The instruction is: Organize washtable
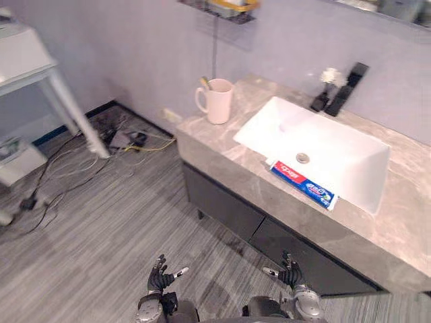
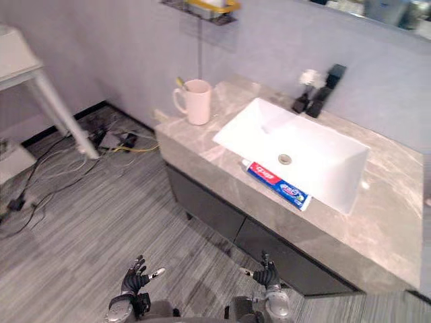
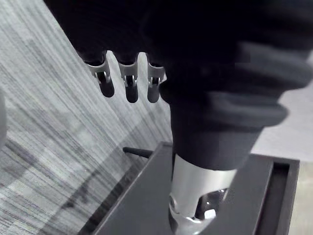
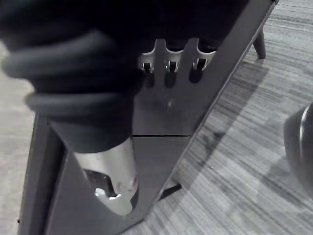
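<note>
A grey marble washtable point(image 1: 222, 161) carries a white basin point(image 1: 316, 151). A red, white and blue toothpaste tube point(image 1: 303, 184) lies on the basin's front rim. A pink mug point(image 1: 217, 101) with a toothbrush point(image 1: 205, 83) in it stands at the counter's left end. A black faucet point(image 1: 345, 89) and a small white flower point(image 1: 330, 76) stand behind the basin. My left hand point(image 1: 160, 277) and right hand point(image 1: 291, 272) hang low over the floor, just in front of the cabinet, both open and holding nothing.
Dark cabinet doors point(image 1: 236, 215) sit under the counter. A wire shelf point(image 1: 222, 8) with a yellow item hangs on the wall above the mug. A white table leg point(image 1: 71, 108) and loose cables point(image 1: 101, 151) with a power strip lie on the floor to the left.
</note>
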### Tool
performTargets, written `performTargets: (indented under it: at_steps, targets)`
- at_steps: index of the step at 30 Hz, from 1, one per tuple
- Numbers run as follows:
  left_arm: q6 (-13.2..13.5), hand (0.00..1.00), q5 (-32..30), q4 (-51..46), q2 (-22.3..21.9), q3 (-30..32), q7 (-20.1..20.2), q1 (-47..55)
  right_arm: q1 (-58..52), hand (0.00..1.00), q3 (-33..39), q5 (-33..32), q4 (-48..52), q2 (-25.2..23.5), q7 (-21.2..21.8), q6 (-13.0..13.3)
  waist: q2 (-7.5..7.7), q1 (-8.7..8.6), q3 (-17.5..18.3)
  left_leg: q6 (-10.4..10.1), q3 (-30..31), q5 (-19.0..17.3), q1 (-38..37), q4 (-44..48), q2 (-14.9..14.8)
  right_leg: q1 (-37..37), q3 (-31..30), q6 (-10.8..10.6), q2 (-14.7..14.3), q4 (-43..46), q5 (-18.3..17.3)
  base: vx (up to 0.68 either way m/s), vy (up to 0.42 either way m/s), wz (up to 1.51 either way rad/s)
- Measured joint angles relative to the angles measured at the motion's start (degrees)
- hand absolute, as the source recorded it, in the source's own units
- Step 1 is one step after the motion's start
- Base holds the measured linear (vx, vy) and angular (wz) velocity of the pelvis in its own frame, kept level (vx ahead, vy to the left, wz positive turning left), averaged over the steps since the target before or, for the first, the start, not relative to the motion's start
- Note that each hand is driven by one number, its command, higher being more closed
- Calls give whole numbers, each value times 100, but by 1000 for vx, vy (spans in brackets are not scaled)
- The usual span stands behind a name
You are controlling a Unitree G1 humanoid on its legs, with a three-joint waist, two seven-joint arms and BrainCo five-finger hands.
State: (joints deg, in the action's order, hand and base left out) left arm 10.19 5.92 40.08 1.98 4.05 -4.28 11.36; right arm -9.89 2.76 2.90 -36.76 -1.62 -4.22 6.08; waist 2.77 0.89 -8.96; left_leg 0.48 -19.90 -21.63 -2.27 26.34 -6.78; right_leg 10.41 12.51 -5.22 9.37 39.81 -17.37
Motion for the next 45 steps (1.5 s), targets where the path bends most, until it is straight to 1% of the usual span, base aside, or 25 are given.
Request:
performTargets:
  at_steps: [1, 2, 3, 5, 7, 8, 9, 10, 11, 12, 13, 14, 15, 17, 18, 19, 20, 22, 23, 24, 28, 33, 36, 37, 45]
  targets:
    - [10, 0, 0, 85, 60, -1, 0, -28, 114, 0, -115, 1, -175, 67, 26, 0, -2, -16, 0, -1, -123, 1, -91, -139, -14, 6, 518, 40, 122, -209, 25, 133, 84, -75]
    - [16, 0, 0, 194, 129, 2, -3, -48, 275, 0, -200, 5, -405, 127, 64, 2, -10, -9, -5, -7, -250, 4, -175, -267, -14, 32, 1062, 167, 201, -605, 107, 155, 25, -71]
    - [14, 0, 3, 295, 176, 3, -6, -94, 399, 0, -247, 9, -576, 167, 64, 0, -24, -18, -14, -19, -288, 10, -155, -281, -17, 90, 1223, 384, 144, -872, 252, 130, -4, -58]
    - [-3, 0, 5, 474, 205, -4, -8, -138, 437, 0, -271, 12, -753, 299, 67, -3, -99, -27, -18, -158, -164, 101, -161, -327, -45, -26, 1131, 475, -45, -1192, 437, 129, -23, -44]
    - [-4, 0, -4, 572, 129, -146, 21, -133, 435, 0, -206, 11, -838, 565, 66, -4, -426, -54, -107, -296, 68, 183, -254, -346, -125, -282, 1101, 480, -289, -1644, 568, 208, -32, -32]
    - [-3, 0, -13, 596, 97, -142, 23, -132, 394, 0, -145, 11, -893, 601, 64, -9, -470, -84, -101, -371, 110, 227, -258, -235, -147, -387, 1108, 463, -332, -1753, 579, 202, -39, -3]
    - [0, 0, -16, 605, 85, -137, 29, -139, 334, 0, -83, 9, -995, 626, 60, -32, -487, -121, -116, -624, 183, 381, -220, 207, -248, -685, 1097, 447, -429, -2042, 638, 206, -81, -21]
    - [3, 0, -15, 604, 91, -111, 37, -99, 246, 0, -86, 0, -979, 648, 58, -31, -496, -114, -123, -744, 227, 700, -84, 1048, -444, -1135, 951, 473, -639, -2532, 755, 160, -87, -30]
    - [4, 0, -15, 604, 92, -107, 37, -83, 237, 0, -88, 0, -969, 649, 57, -30, -500, -100, -122, -757, 223, 786, -12, 1246, -470, -1195, 900, 495, -653, -2616, 774, 153, -37, -73]
    - [10, 0, -15, 616, 97, -104, 37, -3, 232, 0, -89, -5, -938, 650, 53, -9, -441, 25, -132, -721, 272, 1046, 316, 2067, -624, -1418, 641, 558, -731, -2883, 808, 166, 18, -103]
    - [21, 0, 13, 609, 56, -43, 40, -7, 307, 0, -85, -8, -946, 643, 51, -5, -443, 84, -141, -588, 447, 733, 543, 2250, -604, -1492, 357, 582, -756, -2980, 825, 178, 36, -117]
    - [19, 0, 6, 618, 52, -34, 42, -11, 356, 0, -72, -9, -961, 646, 50, -5, -455, 106, -149, -541, 536, 565, 667, 2192, -571, -1513, 239, 583, -751, -3007, 826, 184, 50, -113]
    - [20, 0, 5, 630, 47, -26, 41, -4, 398, 0, -28, -9, -974, 676, 44, -6, -464, 114, -157, -497, 728, 389, 875, 1846, -434, -1529, 10, 539, -707, -3007, 852, 173, 115, -110]
    - [35, 0, 13, 631, 41, 23, 34, -18, 442, 0, 67, -10, -1026, 677, 37, -6, -455, 147, -163, -515, 1252, 399, 1058, 878, -152, -1580, -332, 422, -615, -3018, 891, 186, 175, -104]
    - [37, 0, 13, 643, 34, 18, 32, -16, 422, 0, 130, -10, -1046, 673, 31, -6, -511, 138, -192, -675, 1696, 571, 1021, 18, -1, -1655, -498, 304, -610, -3059, 871, 146, 193, -69]
    - [37, 0, 14, 667, 18, 15, 32, -17, 405, 0, 154, -10, -1060, 711, 21, -5, -584, 139, -199, -683, 1889, 981, 982, -396, -18, -1671, -565, 222, -652, -3058, 836, 169, 241, -69]
    - [36, 0, 50, 698, 7, 54, 23, -51, 361, 0, 174, -9, -1178, 694, -9, -24, -554, 133, -199, -489, 1819, 1170, 782, -499, 89, -1775, -687, 134, -583, -3070, 781, 170, 212, -34]
    - [44, 0, 53, 731, 74, 53, 13, -166, 265, 0, 180, -9, -1182, 610, -14, -29, -287, 103, -214, -402, 1780, 1161, 699, -627, 306, -1859, -642, 41, -359, -3150, 741, 190, 178, -1]
    - [36, 0, 56, 737, 116, 61, 14, -159, 263, 0, 203, -11, -1181, 584, -38, -29, -284, 126, -229, -345, 1724, 1127, 701, -639, 386, -1851, -650, 17, -277, -3169, 725, 223, 171, 1]
    - [36, 0, 59, 726, 103, 62, 14, -173, 252, 0, 308, -17, -1189, 560, -89, -67, -191, 142, -200, -302, 1676, 1103, 630, -660, 448, -1885, -643, 14, -207, -3172, 723, 185, 138, -5]
    - [32, 0, 54, 743, 111, 66, 10, -116, 123, 0, 477, -59, -1190, 549, -109, -100, -209, 142, -200, -258, 1583, 1123, 279, -943, 591, -2074, -647, -3, -59, -3200, 712, 127, 71, -7]
    - [31, 0, 11, 779, 85, 61, 12, -122, 104, 0, 588, -66, -1195, 550, -108, -98, -253, 138, -159, -220, 1549, 1155, 155, -1063, 556, -2119, -652, -61, -122, -3224, 677, 41, -29, -8]
    - [31, 0, 9, 851, 86, 63, 7, -132, 115, 0, 617, -67, -1262, 556, -107, -92, -246, 134, -100, -276, 1603, 1333, 93, -1301, 543, -2112, -639, -63, -156, -3270, 679, -18, -61, 5]
    - [30, 0, 2, 1038, 174, 115, -27, -122, 321, 0, 807, -69, -1640, 669, -107, -85, -105, 140, 151, -257, 1853, 1829, -131, -2032, 694, -2058, -725, -125, -118, -3491, 861, -16, -27, 4]
    - [29, 0, 4, 1052, 174, 115, -43, -126, 327, 0, 861, -191, -1750, 670, -105, -78, -108, 138, 154, -247, 1854, 1857, -145, -2086, 697, -2059, -711, -125, -115, -3503, 865, 0, 0, 0]
